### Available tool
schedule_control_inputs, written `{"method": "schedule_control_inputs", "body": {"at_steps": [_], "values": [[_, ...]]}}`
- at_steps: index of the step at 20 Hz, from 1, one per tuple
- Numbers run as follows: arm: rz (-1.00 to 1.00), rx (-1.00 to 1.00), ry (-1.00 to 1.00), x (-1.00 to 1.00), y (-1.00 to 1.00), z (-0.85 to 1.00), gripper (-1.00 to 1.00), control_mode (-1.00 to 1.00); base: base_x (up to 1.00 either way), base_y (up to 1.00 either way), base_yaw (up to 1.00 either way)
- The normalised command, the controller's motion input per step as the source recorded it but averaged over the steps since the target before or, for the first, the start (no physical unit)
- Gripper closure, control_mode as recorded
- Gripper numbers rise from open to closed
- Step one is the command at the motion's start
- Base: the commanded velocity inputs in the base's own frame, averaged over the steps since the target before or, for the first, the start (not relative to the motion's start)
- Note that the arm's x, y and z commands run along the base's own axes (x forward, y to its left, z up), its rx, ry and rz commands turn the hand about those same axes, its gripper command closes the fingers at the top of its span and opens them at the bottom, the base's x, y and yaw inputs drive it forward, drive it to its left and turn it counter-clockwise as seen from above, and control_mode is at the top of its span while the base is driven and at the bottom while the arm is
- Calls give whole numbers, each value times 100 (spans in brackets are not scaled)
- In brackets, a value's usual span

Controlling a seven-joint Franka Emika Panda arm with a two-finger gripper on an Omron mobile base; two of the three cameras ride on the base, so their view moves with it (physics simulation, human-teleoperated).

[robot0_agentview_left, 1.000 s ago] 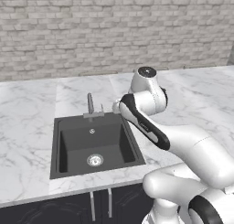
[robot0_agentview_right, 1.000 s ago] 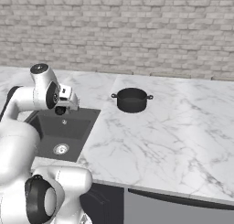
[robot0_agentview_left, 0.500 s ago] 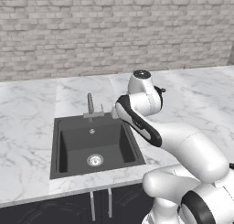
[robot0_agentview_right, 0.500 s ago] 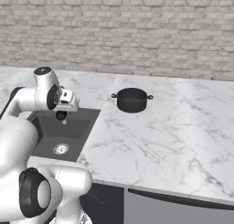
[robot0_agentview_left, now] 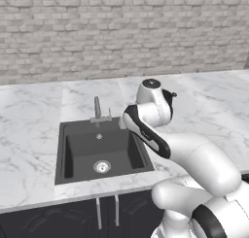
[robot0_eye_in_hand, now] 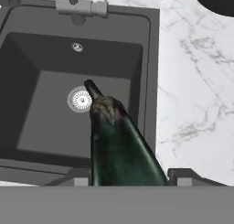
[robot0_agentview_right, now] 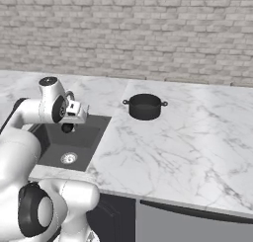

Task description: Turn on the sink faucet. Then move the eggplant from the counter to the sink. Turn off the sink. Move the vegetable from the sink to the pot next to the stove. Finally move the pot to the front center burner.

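On the left we see the sink (robot0_agentview_left: 102, 149), a dark grey rectangular basin let into the white marble counter (robot0_agentview_left: 29, 135), with a round silver drain (robot0_agentview_left: 101, 166) on its floor. At its back rim stands the faucet (robot0_agentview_left: 97, 107), a slim grey upright spout on a low base.

Moving right, the claw (robot0_agentview_right: 67, 127) hangs above the right part of the basin, clamped on the eggplant (robot0_eye_in_hand: 119, 143). In the hand view the eggplant runs out from between the fingers, long and tapering, its skin near-black with a dull green and purple sheen, its narrow stem end pointing toward the drain. It is held in the air, over the basin's right side and near the right wall; we cannot tell how high it hangs above the floor.

Further right, a black two-handled pot (robot0_agentview_right: 145, 106) stands on the marble, well apart from the sink.
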Motion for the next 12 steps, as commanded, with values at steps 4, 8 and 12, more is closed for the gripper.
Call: {"method": "schedule_control_inputs", "body": {"at_steps": [4,8,12], "values": [[0,0,0,0,0,0,100,100,-70,0,17],[0,0,0,0,0,0,100,100,-76,8,19],[0,0,0,0,0,0,100,100,-49,45,33]]}}
